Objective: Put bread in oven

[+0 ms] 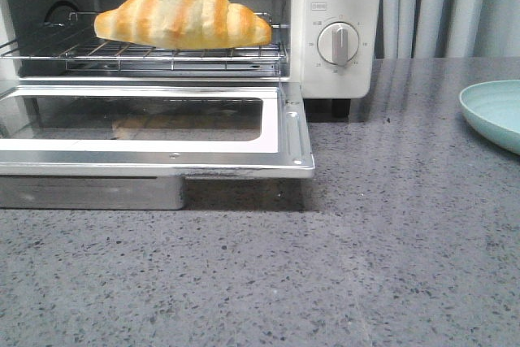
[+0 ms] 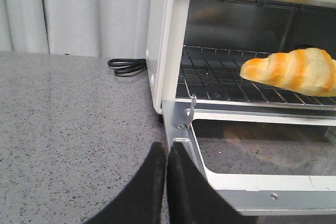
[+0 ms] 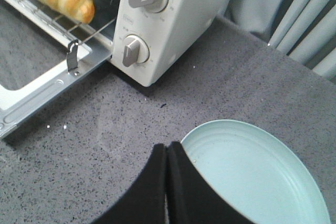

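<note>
The bread (image 1: pixel 183 15) lies on the wire rack (image 1: pixel 146 54) inside the oven (image 1: pixel 337 30), door (image 1: pixel 154 132) down flat; a pale plate (image 3: pixel 252 171) sits on the counter (image 1: pixel 366 241) well right; only the left wrist view shows a black cord (image 2: pixel 127 67) beside the oven; left gripper (image 2: pixel 167 174) and right gripper (image 3: pixel 166 177) are both closed, empty.

Pale blue plate (image 3: pixel 262 171) on grey speckled countertop (image 1: pixel 366 266), coiled black cord (image 2: pixel 127 66), curtains (image 1: pixel 447 6)

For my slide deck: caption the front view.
Bread resting on the wire rack of the open oven.
</note>
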Controlling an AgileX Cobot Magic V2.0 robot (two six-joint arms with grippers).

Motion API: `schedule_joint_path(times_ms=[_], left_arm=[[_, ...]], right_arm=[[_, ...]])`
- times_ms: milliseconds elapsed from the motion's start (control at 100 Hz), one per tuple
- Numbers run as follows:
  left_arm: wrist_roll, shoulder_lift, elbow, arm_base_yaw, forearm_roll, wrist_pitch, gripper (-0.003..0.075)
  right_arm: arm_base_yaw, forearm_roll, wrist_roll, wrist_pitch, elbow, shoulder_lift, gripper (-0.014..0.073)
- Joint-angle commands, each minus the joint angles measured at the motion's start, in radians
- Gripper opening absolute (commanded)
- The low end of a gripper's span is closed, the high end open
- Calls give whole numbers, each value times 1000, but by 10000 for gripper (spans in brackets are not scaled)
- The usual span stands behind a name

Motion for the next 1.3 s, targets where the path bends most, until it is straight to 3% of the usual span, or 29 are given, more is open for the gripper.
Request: schedule_joint_path(times_ms=[0,450,600,810,960,1290], left_arm=[[-2,-17,-27,0,-4,-84,-21],[-2,-17,-27,0,-4,-84,-21],[-2,-17,-27,0,-4,-84,-21],[-2,-17,-27,0,-4,-84,-21],[-2,-17,-27,0,-4,-84,-21],[-2,-17,-27,0,-4,-84,-21]], right_arm=[[-55,-12,16,-165,47,-87,-75],[-415,214,13,-384,383,-484,-75],[-541,342,-74,-412,454,-562,-75],[-678,476,-202,-437,509,-593,-75],[-748,574,-376,-447,532,-593,-75],[-972,628,-393,-444,601,-593,-75]])
